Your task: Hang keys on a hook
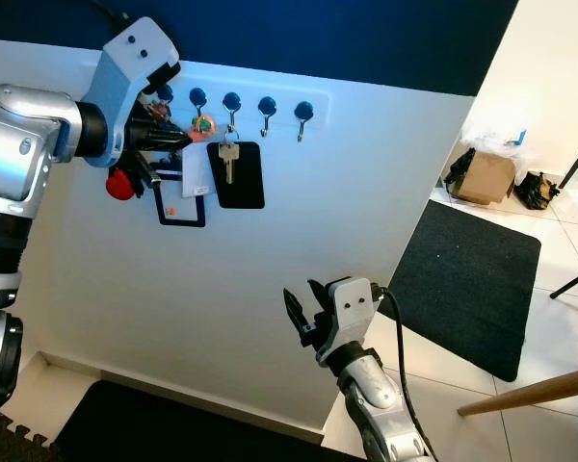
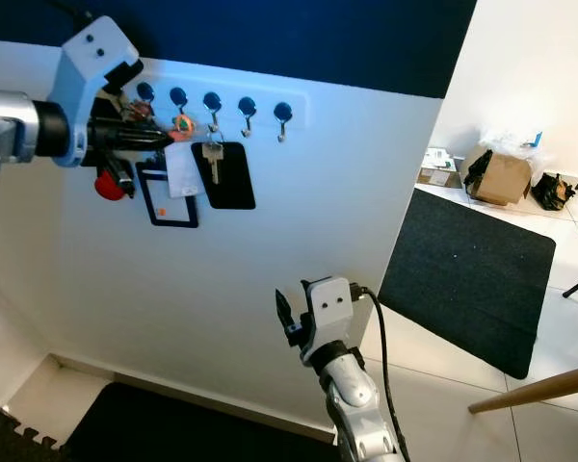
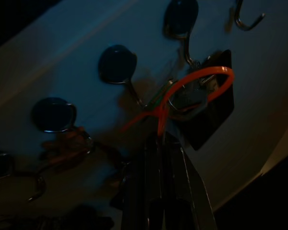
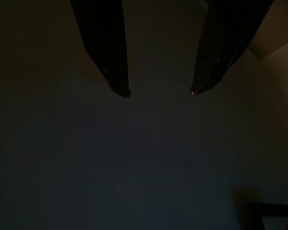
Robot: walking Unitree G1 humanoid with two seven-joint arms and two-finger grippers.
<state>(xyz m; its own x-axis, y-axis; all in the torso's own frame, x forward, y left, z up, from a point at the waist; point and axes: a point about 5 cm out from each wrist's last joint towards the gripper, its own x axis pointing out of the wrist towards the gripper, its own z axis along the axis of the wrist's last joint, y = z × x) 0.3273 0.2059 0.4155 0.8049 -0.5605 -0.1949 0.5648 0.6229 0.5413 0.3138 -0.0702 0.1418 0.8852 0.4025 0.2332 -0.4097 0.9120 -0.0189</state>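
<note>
An orange key loop (image 3: 201, 84), pinched in the clenched left gripper (image 1: 185, 135), hung at the tip of a wall hook (image 1: 198, 100), with a silver key (image 1: 227, 162) and black tag (image 1: 241, 175) on the next hook at its three o'clock. Seating it well likely meant easing the loop fully over the hook's curl before letting go. The right gripper (image 4: 158, 91) idled low, fingers spread.
</note>
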